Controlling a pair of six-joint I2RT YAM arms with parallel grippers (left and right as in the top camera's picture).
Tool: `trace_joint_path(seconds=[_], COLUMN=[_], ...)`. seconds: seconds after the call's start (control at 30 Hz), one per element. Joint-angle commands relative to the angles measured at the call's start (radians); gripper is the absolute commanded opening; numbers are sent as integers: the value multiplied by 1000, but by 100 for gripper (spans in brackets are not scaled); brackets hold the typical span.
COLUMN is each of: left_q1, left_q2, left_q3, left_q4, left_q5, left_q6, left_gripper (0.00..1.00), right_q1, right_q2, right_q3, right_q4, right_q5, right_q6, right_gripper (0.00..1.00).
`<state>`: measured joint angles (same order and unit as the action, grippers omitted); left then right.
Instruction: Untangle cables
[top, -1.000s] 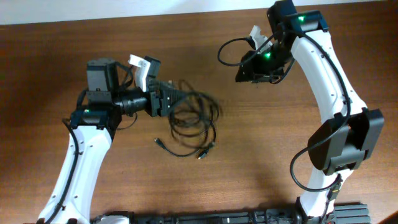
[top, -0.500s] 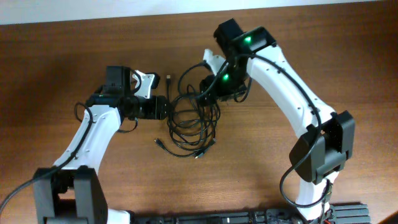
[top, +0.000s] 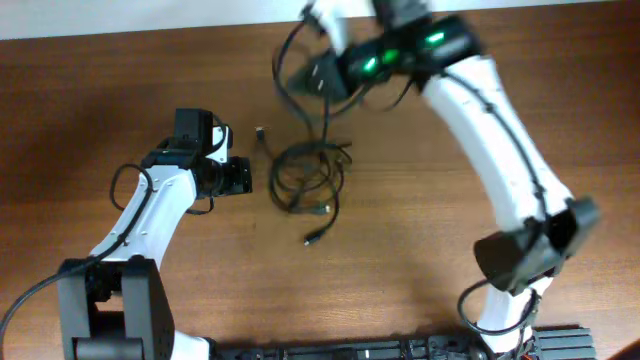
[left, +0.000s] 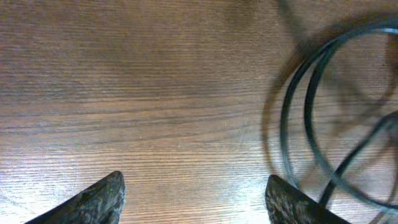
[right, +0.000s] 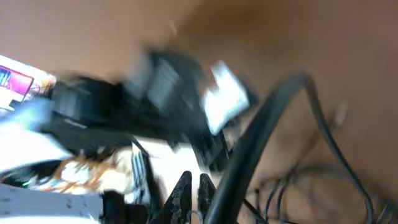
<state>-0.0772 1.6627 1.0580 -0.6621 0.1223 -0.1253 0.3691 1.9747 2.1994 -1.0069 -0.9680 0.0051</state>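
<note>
The cables (top: 305, 178) lie as a loose tangle of thin black loops at mid-table. One plug (top: 262, 133) lies to their upper left and another (top: 312, 238) trails below. My left gripper (top: 245, 178) rests just left of the tangle, open and empty. In the left wrist view my left gripper (left: 196, 180) has bare wood between its fingertips, and cable loops (left: 298, 106) curve at the right. My right gripper (top: 325, 95) is raised above the tangle and motion-blurred. A thin strand (top: 325, 125) runs up to it. In the right wrist view my right gripper (right: 193, 182) has its jaws together.
The wooden table (top: 450, 270) spreads out around both arms. The thick black wire (top: 285, 60) fixed to the right arm loops beside its wrist and crosses the right wrist view (right: 261, 137). The table's far edge (top: 150, 32) meets a pale wall.
The right arm swung up and away toward the far edge, shutting its jaws and lifting a strand of the tangle. The left gripper backed off to the left and stands clear of the cables.
</note>
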Motion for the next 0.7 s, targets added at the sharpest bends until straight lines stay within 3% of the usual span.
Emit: trace_joint_path(seconds=[0.0,0.07,0.2,0.27,0.3,0.33,0.37,0.4,0.43,0.5,0.57,0.67], left_q1=[1,1,1,1,1,1,1,1,1,-7,-32,-137], left_q2=[7,7,7,7,7,7,7,7,7,7,7,7], left_q3=[3,3,3,3,3,3,3,3,3,3,3,3], left_q4=[2,2,2,2,2,6,41,76,150,217,217,212], left_q5=[-7,-7,-3,13,29,82,269,418,653,813,852,948], left_q6=[-10,-10,-10,-10,-9,-9,41,89,137,142,149,270], left_gripper=[73,73,75,76,77,82,89,90,92,93,96,100], right_q1=[-24,-24,-24,-24,-25,-25,-25,-25,-25,-25,-24,-24], right_q2=[-58,-58,-57,-57,-55,-55,-55,-55,-55,-55,-55,-55], right_q3=[293,513,632,631,631,631,631,631,631,631,631,631], right_q4=[3,8,-15,-161,-312,-457,-570,-630,-649,-655,-655,-659], right_q5=[-68,-68,2,323,636,921,1137,1229,1242,1242,1241,1242], right_q6=[29,37,37,36,37,78,135,140,140,143,167,169], right_gripper=[4,4,4,4,4,4,4,4,4,4,4,4])
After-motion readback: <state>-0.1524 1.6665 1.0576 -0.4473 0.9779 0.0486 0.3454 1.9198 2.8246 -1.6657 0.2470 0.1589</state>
